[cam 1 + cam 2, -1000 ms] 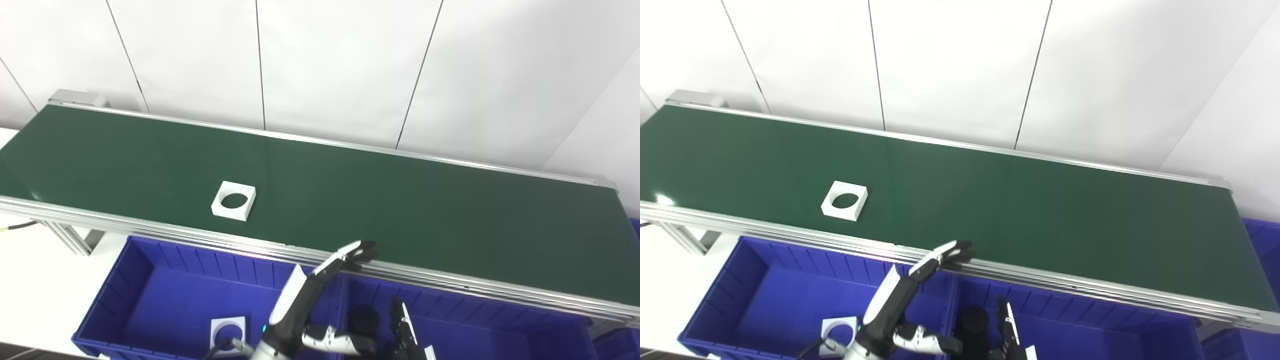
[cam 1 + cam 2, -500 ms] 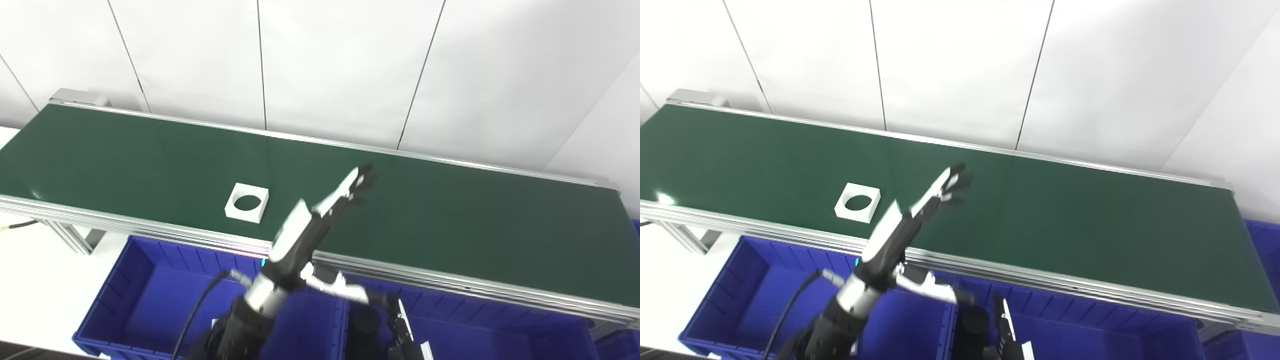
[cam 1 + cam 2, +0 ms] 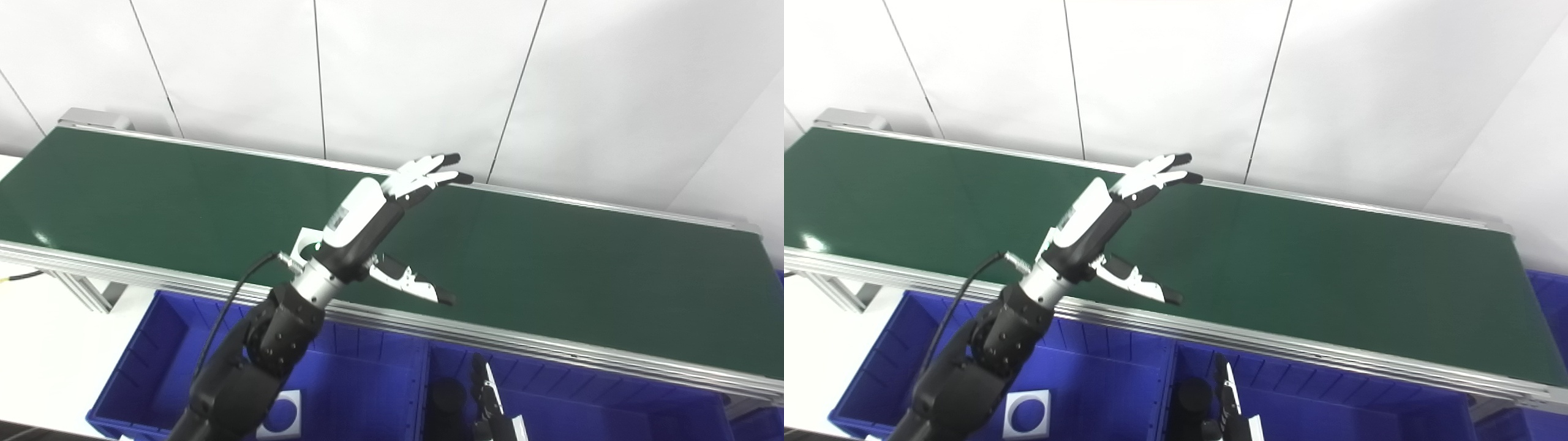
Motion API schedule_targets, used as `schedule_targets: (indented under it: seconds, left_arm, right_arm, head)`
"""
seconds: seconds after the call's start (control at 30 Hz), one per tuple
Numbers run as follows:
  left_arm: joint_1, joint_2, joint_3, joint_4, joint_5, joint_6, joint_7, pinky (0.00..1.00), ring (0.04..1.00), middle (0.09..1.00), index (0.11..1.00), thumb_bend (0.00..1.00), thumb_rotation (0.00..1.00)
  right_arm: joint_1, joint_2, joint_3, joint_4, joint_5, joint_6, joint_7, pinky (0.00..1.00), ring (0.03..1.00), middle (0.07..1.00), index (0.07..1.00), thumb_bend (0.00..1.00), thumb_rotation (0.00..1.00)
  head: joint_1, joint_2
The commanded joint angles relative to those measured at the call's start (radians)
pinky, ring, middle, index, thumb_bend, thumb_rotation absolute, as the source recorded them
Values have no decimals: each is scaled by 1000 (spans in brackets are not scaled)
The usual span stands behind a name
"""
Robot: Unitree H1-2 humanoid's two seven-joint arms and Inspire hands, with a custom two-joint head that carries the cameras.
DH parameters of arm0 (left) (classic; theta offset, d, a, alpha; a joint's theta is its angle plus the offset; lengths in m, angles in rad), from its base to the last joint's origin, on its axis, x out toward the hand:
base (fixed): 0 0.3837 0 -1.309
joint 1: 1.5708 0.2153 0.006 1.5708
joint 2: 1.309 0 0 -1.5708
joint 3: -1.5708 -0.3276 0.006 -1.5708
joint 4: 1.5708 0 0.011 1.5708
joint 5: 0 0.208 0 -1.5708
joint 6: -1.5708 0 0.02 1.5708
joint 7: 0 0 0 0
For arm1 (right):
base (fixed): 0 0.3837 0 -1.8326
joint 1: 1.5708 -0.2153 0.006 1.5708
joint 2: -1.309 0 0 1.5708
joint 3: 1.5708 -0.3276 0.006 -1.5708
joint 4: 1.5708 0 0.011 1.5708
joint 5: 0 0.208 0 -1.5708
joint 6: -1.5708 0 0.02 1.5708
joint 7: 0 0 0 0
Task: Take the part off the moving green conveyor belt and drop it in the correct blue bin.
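In the left eye view my left hand (image 3: pixel 373 211) stood raised over the green conveyor belt (image 3: pixel 551 263), fingers spread and thumb wide, holding nothing; only a corner of the white square part (image 3: pixel 304 235) showed on the belt behind my wrist; my right hand (image 3: pixel 490 404) waited low by the blue bins (image 3: pixel 380 361), its state I cannot tell. In the right eye view the part was hidden behind my arm, and a like white square (image 3: pixel 1028 413) lay in the left blue bin (image 3: pixel 876 380); I judged the step to be the reach, not yet a grasp; the next move called for lowering onto the travelling part and closing on its edges.
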Motion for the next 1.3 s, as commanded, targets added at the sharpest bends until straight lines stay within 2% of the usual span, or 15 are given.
schedule_targets:
  seconds: [0.0,0.33,0.47,0.63,0.87,0.97,1.27]
  left_arm:
    - [-62,17,7,4,20,-11,-2,1000,957,939,829,1000,340]
    - [-166,115,-7,95,110,-19,-42,976,925,925,907,1000,199]
    - [-206,161,-25,130,145,25,-101,956,934,937,953,1000,136]
    - [-234,191,-40,150,164,58,-164,935,937,950,970,1000,111]
    - [-263,194,-69,193,185,112,-227,882,919,941,946,1000,99]
    - [-272,186,-82,207,194,160,-260,875,913,932,944,1000,98]
    - [-283,133,-128,248,202,286,-333,840,894,921,949,1000,110]
  right_arm:
    - [-3,17,6,-12,-8,-58,-13,1000,1000,1000,1000,895,1000]
    - [-9,27,5,-1,-11,-58,-16,1000,993,999,1000,896,1000]
    - [-20,32,11,15,-8,-58,-21,1000,990,1000,1000,886,1000]
    - [-27,38,16,21,-8,-58,-30,1000,984,997,1000,873,1000]
    - [-31,47,20,27,-6,-58,-34,1000,981,998,1000,892,1000]
    - [-31,50,21,26,-1,-58,-35,1000,979,996,1000,891,1000]
    - [-30,52,28,25,15,-58,-27,1000,979,994,1000,855,1000]
  head:
    - [1,0]
    - [5,-2]
    - [1,-8]
    - [-2,-10]
    - [-10,-13]
    - [-13,-12]
    - [-17,-8]
